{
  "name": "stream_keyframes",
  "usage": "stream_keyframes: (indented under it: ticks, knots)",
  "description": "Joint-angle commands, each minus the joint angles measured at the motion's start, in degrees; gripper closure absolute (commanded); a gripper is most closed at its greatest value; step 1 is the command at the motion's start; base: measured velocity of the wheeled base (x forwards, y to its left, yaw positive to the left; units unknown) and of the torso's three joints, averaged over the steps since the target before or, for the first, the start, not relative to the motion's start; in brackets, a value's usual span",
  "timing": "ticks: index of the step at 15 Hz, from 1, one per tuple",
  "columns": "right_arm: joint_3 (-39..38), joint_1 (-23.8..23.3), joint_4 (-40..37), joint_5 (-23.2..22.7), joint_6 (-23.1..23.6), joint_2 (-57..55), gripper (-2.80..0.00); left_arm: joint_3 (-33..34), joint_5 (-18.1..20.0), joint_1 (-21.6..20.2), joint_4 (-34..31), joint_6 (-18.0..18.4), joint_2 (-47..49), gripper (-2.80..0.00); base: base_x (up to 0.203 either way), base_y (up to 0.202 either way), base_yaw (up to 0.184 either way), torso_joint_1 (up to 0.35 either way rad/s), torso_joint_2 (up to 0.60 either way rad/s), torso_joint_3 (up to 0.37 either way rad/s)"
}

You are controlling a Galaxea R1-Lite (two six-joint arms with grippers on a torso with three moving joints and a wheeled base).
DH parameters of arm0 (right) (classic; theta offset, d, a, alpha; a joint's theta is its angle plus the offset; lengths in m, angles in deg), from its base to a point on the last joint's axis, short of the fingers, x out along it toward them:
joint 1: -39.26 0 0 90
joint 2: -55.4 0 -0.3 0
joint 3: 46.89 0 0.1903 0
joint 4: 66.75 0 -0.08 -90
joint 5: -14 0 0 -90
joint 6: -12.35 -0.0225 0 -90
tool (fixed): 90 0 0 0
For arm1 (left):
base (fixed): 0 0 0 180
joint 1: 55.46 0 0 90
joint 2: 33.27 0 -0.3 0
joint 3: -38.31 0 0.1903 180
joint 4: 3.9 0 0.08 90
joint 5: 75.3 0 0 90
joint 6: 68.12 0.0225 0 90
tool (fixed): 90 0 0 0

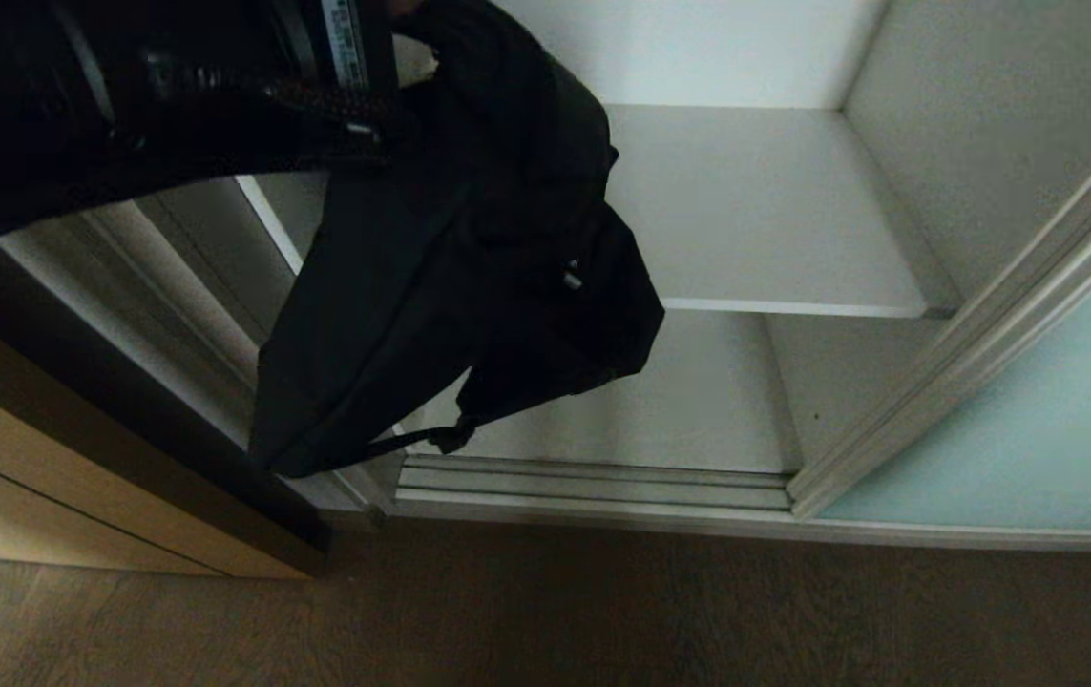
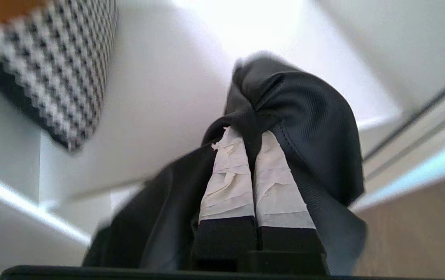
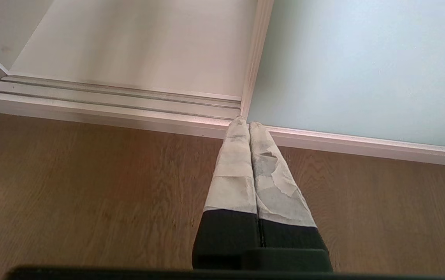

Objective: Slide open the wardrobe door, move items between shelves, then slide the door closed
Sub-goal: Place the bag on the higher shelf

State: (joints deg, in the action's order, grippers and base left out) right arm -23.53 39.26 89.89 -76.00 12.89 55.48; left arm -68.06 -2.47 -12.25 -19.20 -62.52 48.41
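Black woven nylon fills the middle of the scene: a soft, floppy black fabric backpack hangs from the left hand, whose two tape-wrapped fingers are pinched tight on a gathered fold or loop at the bag's top. The bag dangles free in the wardrobe opening, touching nothing that shows, its loose strap trailing toward 7 o'clock above the ribbed whitish floor track.

The sliding wardrobe door, frosted pale aqua glass in a whitish frame, stands pushed aside at 4 o'clock in the head view, so the opening is done and the carry between shelves seems to be the step in hand. A matt white-grey laminate shelf lies at 1 o'clock, behind the bag; a lower board shows beneath it. In the left wrist view a black-and-white houndstooth fabric item sits at the left end of that shelf.

To do this well, keep the pinch firm, carry the slack bag clear over the shelf's front edge, lower until the body rests flat, and mind the trailing strap, which may snag.

The right hand is parked low over the brown wood floor, fingers pressed together, holding nothing.
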Motion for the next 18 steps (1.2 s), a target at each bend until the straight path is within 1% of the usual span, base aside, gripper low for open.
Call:
stream_keyframes:
  ticks: [1,4,7,9,12,13,14,16,18]
  knots:
    - [0.0,0.0,0.0,0.0,0.1,0.0,0.0,-6.9,-0.8,0.0,0.0,0.2,5.3,0.0,0.0,0.0,0.0,0.0,0.0,0.0]
    - [0.0,0.0,0.0,0.0,0.0,0.0,0.0,-16.6,-2.2,0.0,-0.6,0.2,10.1,0.0,0.0,0.0,0.0,0.0,0.0,0.0]
    - [0.0,0.0,0.0,0.0,0.0,0.0,0.0,-27.0,-4.8,0.0,-0.7,0.5,16.2,0.0,0.0,0.0,0.0,0.0,0.0,0.0]
    - [-0.1,0.0,0.0,0.0,0.1,0.0,0.0,-28.1,-5.4,0.0,1.1,4.0,18.3,0.0,0.0,0.0,0.0,0.0,0.0,0.0]
    - [0.0,0.0,0.0,0.0,0.0,0.0,0.0,-28.1,-5.6,-0.1,12.0,5.8,20.3,0.0,0.0,0.0,0.0,0.0,0.0,0.0]
    - [-0.1,0.0,0.0,0.0,0.0,0.0,0.0,-28.1,-5.7,-0.1,14.2,6.3,20.8,0.0,0.0,0.0,0.0,0.0,0.0,0.0]
    - [0.0,0.0,0.0,0.0,0.1,0.0,0.0,-28.1,-5.7,-0.1,15.2,6.9,20.3,0.0,0.0,0.0,0.0,0.0,0.0,0.0]
    - [0.0,0.0,0.0,0.0,0.1,0.0,0.0,-28.2,-5.5,0.1,15.0,8.1,18.3,0.0,0.0,0.0,0.0,0.0,0.0,0.0]
    - [0.0,0.0,0.0,0.0,0.1,0.0,0.0,-28.2,-5.0,1.2,15.3,10.7,16.9,0.0,0.0,0.0,0.0,0.0,0.0,0.0]
